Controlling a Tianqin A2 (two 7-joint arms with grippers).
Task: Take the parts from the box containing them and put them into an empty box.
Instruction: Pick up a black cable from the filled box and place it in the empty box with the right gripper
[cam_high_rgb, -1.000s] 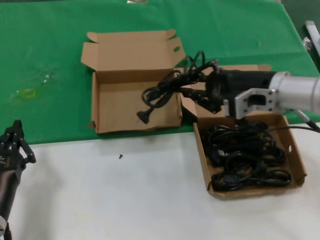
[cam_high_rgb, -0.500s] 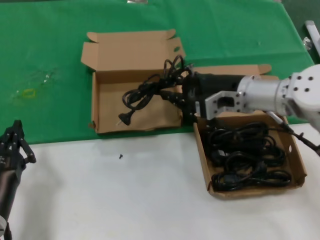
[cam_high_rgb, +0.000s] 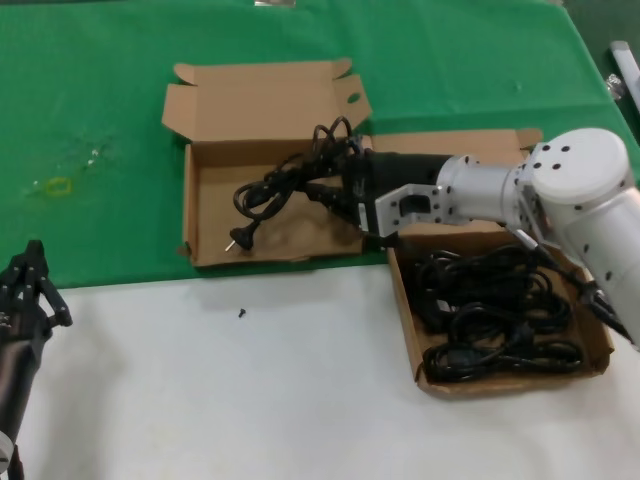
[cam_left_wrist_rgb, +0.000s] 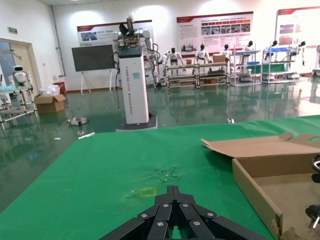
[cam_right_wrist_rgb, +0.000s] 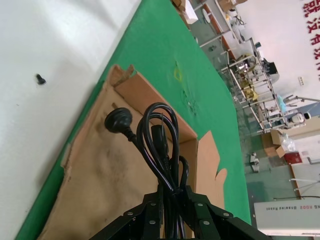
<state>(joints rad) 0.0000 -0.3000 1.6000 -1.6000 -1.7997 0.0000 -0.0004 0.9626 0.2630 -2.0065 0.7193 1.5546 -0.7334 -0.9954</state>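
A: Brown corrugated cardboard makes both cartons. The shallow open mailer box with its lid ears spread flat (cam_high_rgb: 270, 215) lies on the green cloth (cam_high_rgb: 100, 100) at about eleven o'clock from the middle of the head view.

B: And the other one?

A: The shallow brown mailer box still holding cords (cam_high_rgb: 598, 330) sits at about four o'clock, on the white bench top (cam_high_rgb: 250, 400), just beside the first. Several black coiled power cords (cam_high_rgb: 495, 310) lie inside it.

B: Where is the right arm?

A: It reaches across from three o'clock. The right claw (cam_high_rgb: 345, 192) is over the flat-eared box, its fingers clamped together on one black coiled cord bundle (cam_high_rgb: 295, 180).

B: Is that bundle resting on the cardboard?

A: Its loops hang from the claw, and its round moulded plug (cam_high_rgb: 236, 239) dangles low toward the box floor at nine o'clock of the bundle. Whether the plug touches the floor I cannot tell. The right wrist view shows the loops and plug over the brown floor.

B: The left arm?

A: The left claw (cam_high_rgb: 30, 280) is parked at eight o'clock, at the edge of the green cloth, well apart from both boxes. In the left wrist view its black fingers (cam_left_wrist_rgb: 165, 212) meet at the tips, closed on nothing.

B: Anything else?

A: A small black speck (cam_high_rgb: 241, 313) lies on the white bench at six o'clock of the flat-eared box.
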